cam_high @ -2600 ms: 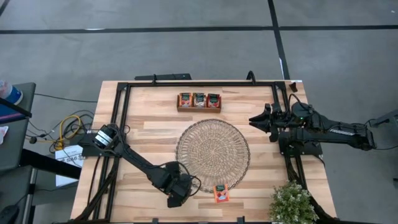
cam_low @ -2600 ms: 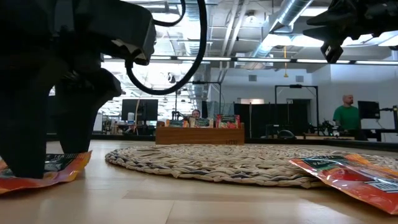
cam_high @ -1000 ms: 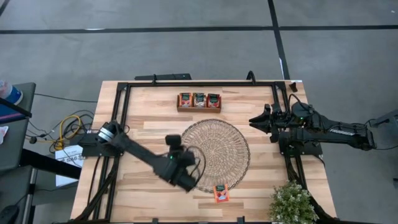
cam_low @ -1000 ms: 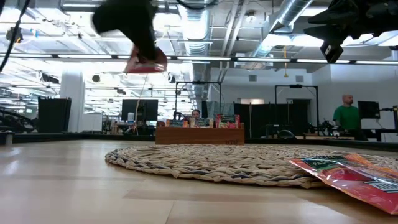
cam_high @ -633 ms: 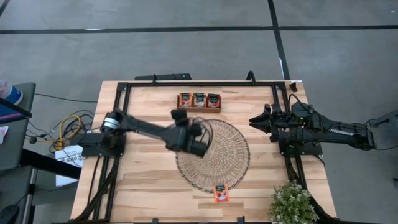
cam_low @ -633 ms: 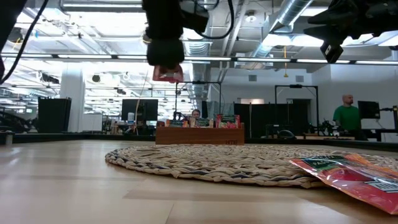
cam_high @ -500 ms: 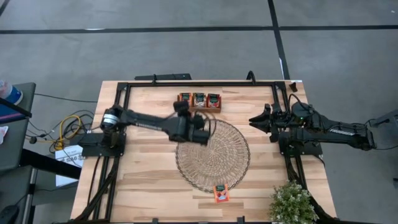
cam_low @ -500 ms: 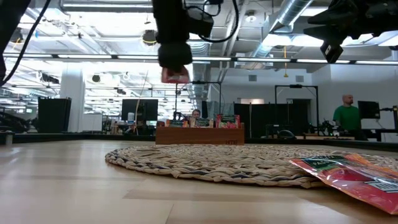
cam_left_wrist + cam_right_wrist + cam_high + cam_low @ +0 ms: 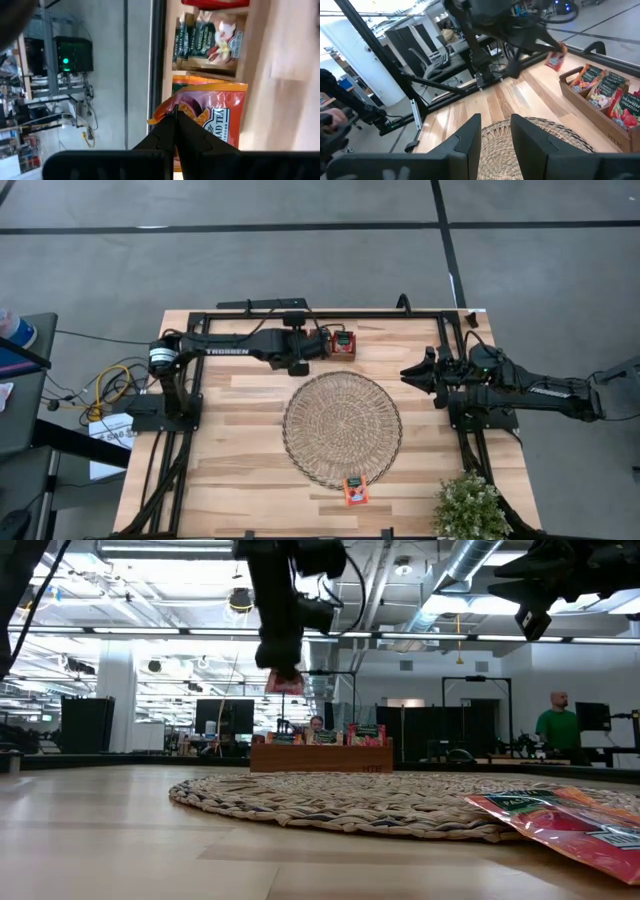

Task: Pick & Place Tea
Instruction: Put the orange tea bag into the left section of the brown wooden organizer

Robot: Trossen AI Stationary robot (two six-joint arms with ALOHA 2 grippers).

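Our left gripper [image 9: 175, 116] has its fingers pinched tight on the edge of a red-orange packet [image 9: 212, 120], and we hold it in the air over the left end of the wooden tray [image 9: 344, 355] at the far side of the table [image 9: 240, 440]. From table height the packet [image 9: 283, 683] hangs below the dark fingers, well above the tray [image 9: 320, 757]. Through our left wrist camera the held packet covers one end compartment, and the next compartment holds beige packets [image 9: 207, 40] standing on edge, with another red packet [image 9: 215, 3] just past them. From above, our left arm [image 9: 240, 346] stretches along the far edge and hides most of the tray, leaving only the right compartment's red packet [image 9: 343, 340] in sight. Our right gripper [image 9: 495, 131] waits at the right side of the table, raised, with its fingers [image 9: 462, 145] standing apart and nothing between them; from above it [image 9: 412, 373] points toward the middle. The round woven mat [image 9: 342, 429] lies at the centre with nothing on its middle. One more red-orange packet [image 9: 354, 490] lies flat across the mat's near edge, and it shows large at the right in the low view [image 9: 560, 820]. A small plant [image 9: 470, 505] stands at the near right corner. A person [image 9: 556, 725] stands far back in the room.
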